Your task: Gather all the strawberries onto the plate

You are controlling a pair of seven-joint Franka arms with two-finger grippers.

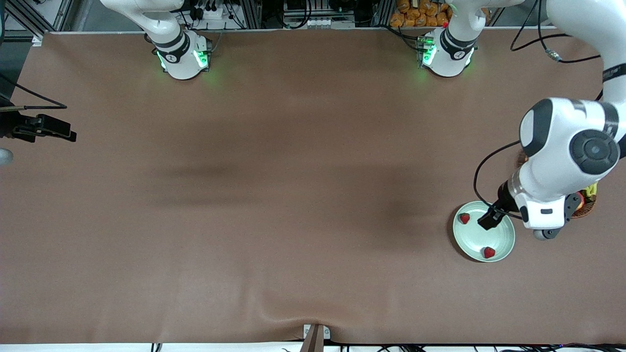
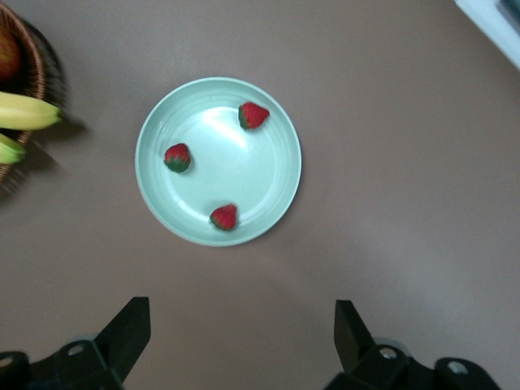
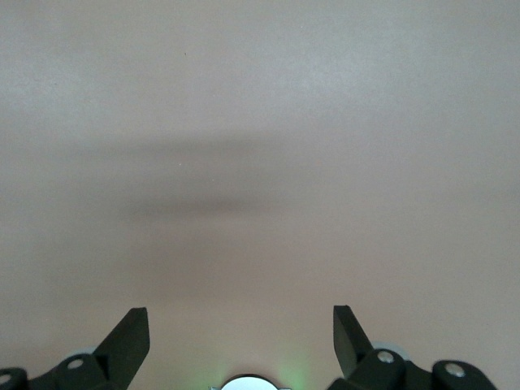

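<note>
Fingers (image 2: 130, 333) of both grippers spread wide and empty, the left's above three strawberries (image 2: 178, 157) on the plate (image 2: 280, 195)

A high front camera faces both arm bases across the table (image 1: 274, 195). Each wrist camera looks straight down; the left one shares the plate (image 2: 268, 207) with it.
</note>
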